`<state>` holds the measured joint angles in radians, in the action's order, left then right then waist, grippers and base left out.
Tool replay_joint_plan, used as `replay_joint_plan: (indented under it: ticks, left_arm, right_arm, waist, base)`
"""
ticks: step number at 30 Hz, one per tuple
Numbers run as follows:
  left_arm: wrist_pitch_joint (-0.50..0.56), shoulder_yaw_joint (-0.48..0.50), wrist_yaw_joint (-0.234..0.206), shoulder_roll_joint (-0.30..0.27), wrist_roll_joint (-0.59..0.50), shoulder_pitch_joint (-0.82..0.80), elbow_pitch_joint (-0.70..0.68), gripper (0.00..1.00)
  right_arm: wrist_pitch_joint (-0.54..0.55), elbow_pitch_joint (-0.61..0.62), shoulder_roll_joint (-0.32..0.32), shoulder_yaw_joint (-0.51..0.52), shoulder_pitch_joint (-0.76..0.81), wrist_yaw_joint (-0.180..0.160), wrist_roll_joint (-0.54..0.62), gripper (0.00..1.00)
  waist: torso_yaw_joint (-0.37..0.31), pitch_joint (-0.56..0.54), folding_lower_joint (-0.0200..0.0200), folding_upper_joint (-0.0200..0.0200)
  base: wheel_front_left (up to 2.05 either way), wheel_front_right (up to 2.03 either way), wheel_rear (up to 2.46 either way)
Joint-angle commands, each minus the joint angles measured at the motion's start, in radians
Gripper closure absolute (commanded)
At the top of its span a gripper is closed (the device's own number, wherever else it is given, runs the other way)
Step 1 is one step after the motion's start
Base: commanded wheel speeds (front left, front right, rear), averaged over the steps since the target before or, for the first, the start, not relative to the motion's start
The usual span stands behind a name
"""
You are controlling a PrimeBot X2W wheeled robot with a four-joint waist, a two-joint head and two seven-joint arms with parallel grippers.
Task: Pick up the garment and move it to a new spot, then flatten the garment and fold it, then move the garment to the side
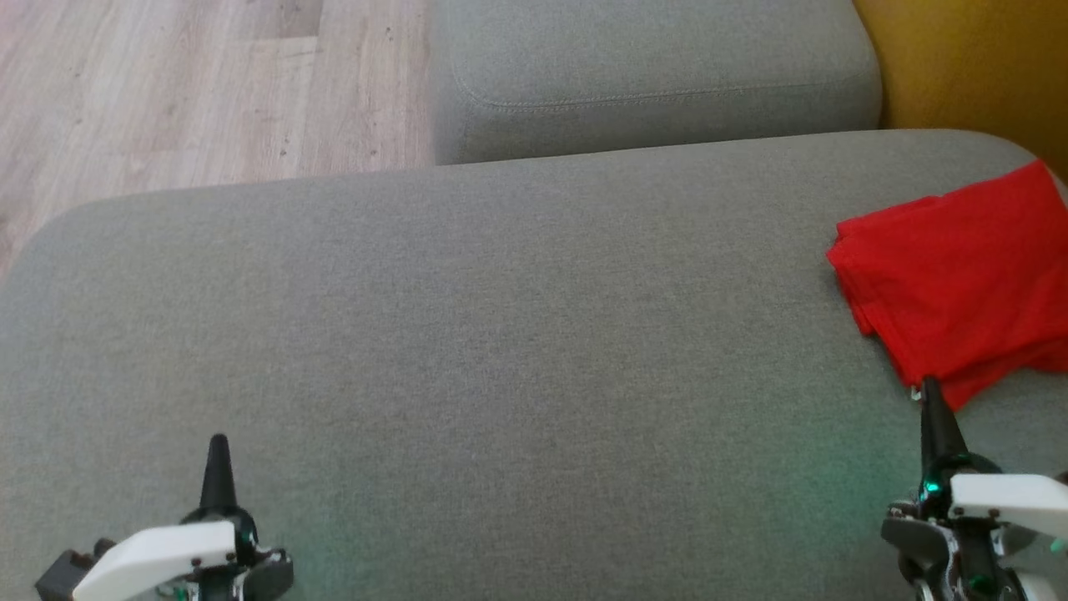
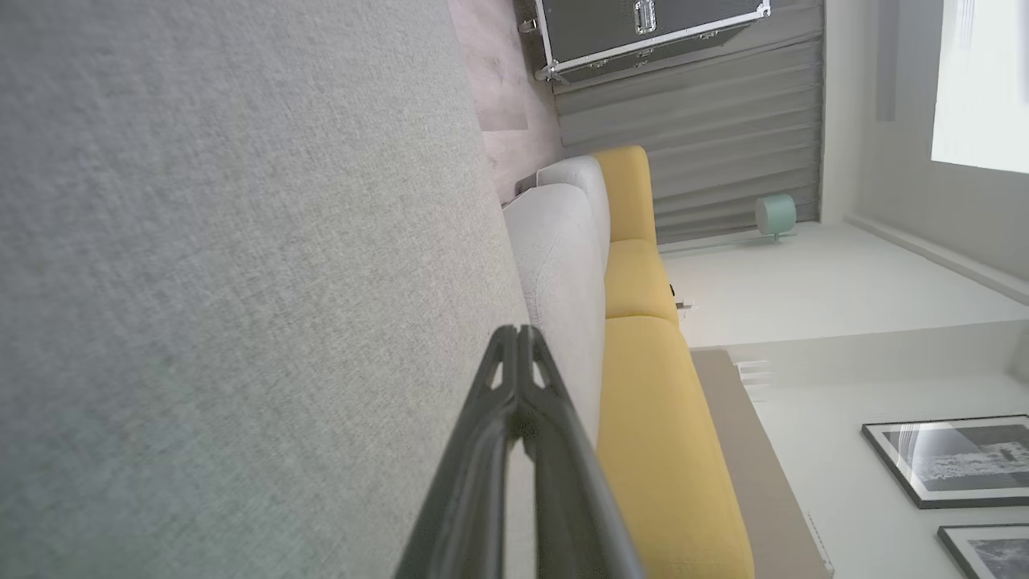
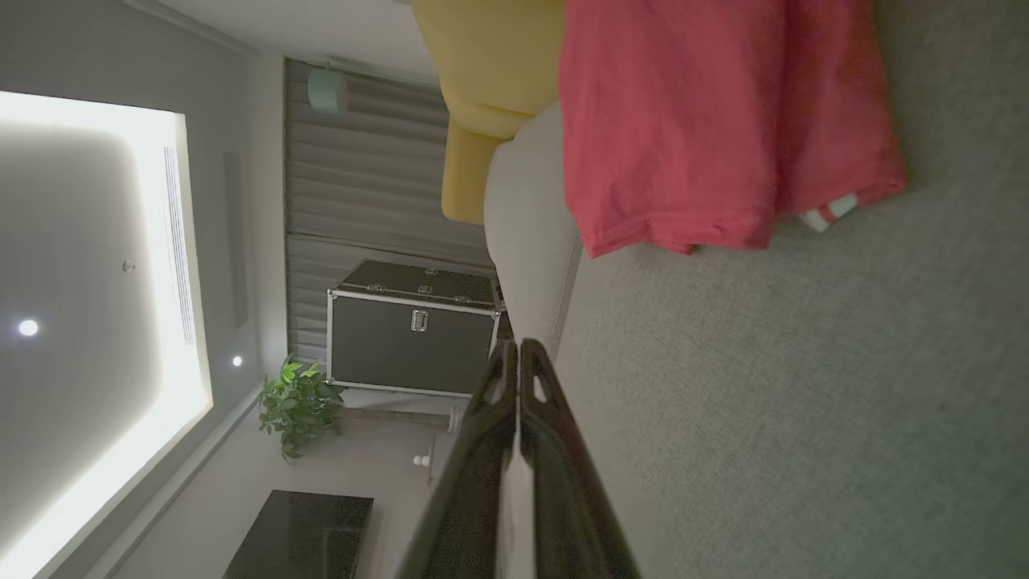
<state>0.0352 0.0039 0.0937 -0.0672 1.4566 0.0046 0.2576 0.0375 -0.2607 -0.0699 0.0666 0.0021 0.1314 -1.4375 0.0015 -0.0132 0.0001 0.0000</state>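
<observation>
Both pincers are shut, fingers pressed together at the tips, and neither has hold of anything. At the near left of the head view the left pincer (image 1: 219, 446) points away over bare grey fabric, well apart from the cloth. At the near right stands the right pincer (image 1: 929, 391), its tip lined up with the near edge of the garment (image 1: 959, 284). The right wrist view shows a strip of grey fabric between that tip and the red hem, so the two are close but not touching.

Red and folded into a rough rectangle of several layers, the garment lies flat at the far right of the wide grey seat cushion (image 1: 501, 334), partly cut off by the right edge of the head view. A small white label (image 3: 828, 213) sticks out from under its near corner.

Beyond the seat, at the far side, sits a second grey cushion (image 1: 651, 75), with pale wooden floor (image 1: 167, 92) to its left and a yellow cushion (image 1: 976, 58) at the far right. Further off, the right wrist view takes in a dark case with metal edges (image 3: 410, 330), a green potted plant (image 3: 297, 402) and a grey curtain (image 3: 362, 177). Two framed pictures (image 2: 949, 458) hang on the white wall in the left wrist view.
</observation>
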Motion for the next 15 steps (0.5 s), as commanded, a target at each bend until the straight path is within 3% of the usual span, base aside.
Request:
replay_joint_plan:
  ticks: [1, 15]
  left_arm:
    - [0.008, 0.041, 0.013, -0.012, 0.030, -0.065, -0.025, 1.00]
    - [0.048, 0.073, 0.037, -0.010, 0.183, -0.110, -0.014, 1.00]
  right_arm:
    - [0.009, 0.029, -0.008, -0.012, -0.068, -0.001, -0.036, 1.00]
    - [0.049, 0.018, -0.004, 0.014, -0.107, -0.001, -0.199, 1.00]
  waist:
    - [0.000, 0.002, 0.0000, 0.0000]
    - [-0.001, 0.016, -0.0001, 0.0000]
  base:
    - [0.00, 0.00, 0.00]
    - [0.00, 0.00, 0.00]
